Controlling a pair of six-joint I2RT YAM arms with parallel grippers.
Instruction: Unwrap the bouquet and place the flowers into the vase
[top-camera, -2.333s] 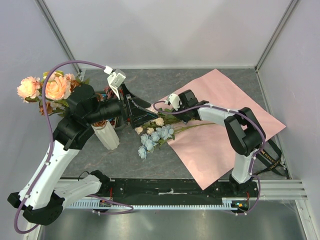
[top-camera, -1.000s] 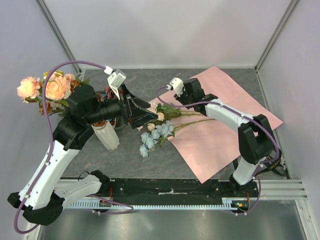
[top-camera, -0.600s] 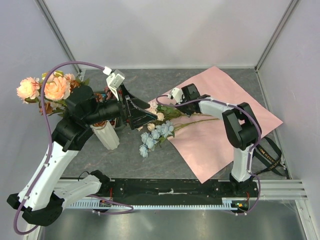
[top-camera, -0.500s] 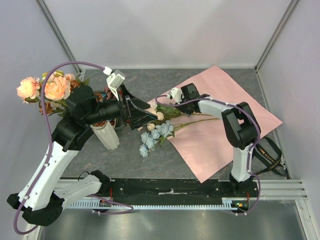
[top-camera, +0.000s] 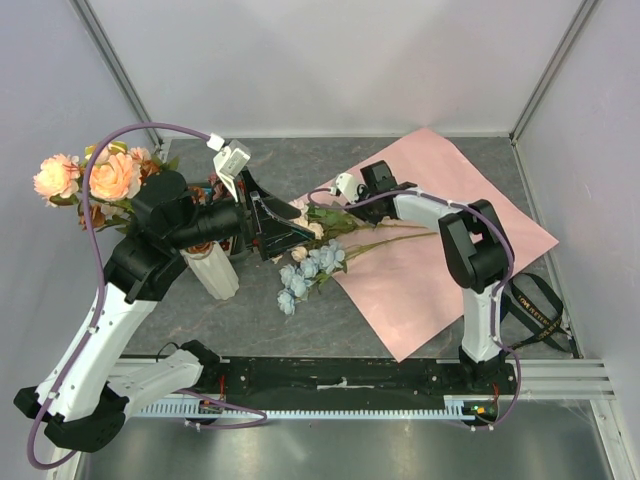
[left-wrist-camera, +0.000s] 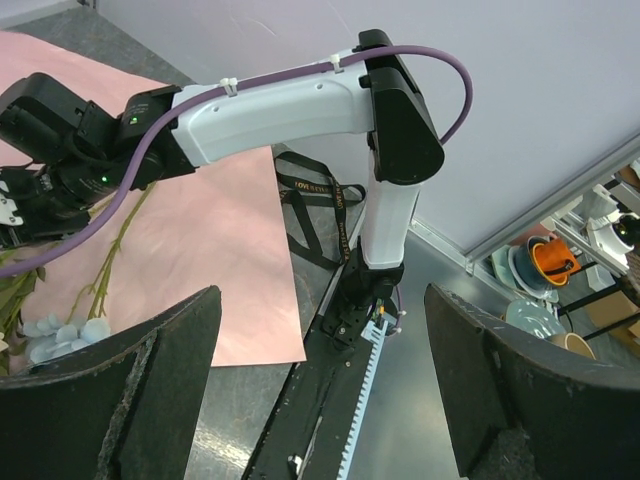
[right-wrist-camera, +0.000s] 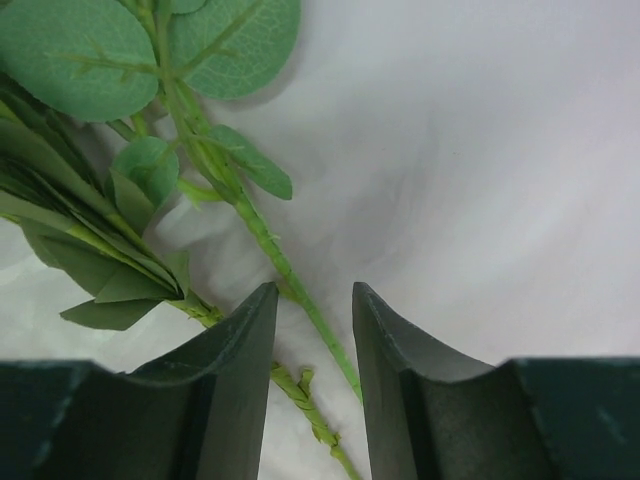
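Could snag the pink paper sheet (top-camera: 450, 262) with the thin green stem (right-wrist-camera: 288, 272) straddled by the half-parted right pincer (right-wrist-camera: 312, 300), mid-counter. Could also drag the light blue roses (top-camera: 303, 275) alongside. Blocked leftward by the wide, empty left pincer (left-wrist-camera: 322, 297) before the white ribbed vase (top-camera: 217, 272), toward the counter's left edge.

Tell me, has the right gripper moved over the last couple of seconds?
Yes. The right gripper has shifted slightly toward the back edge of the table, away from the arm bases, and is above the flower stems.
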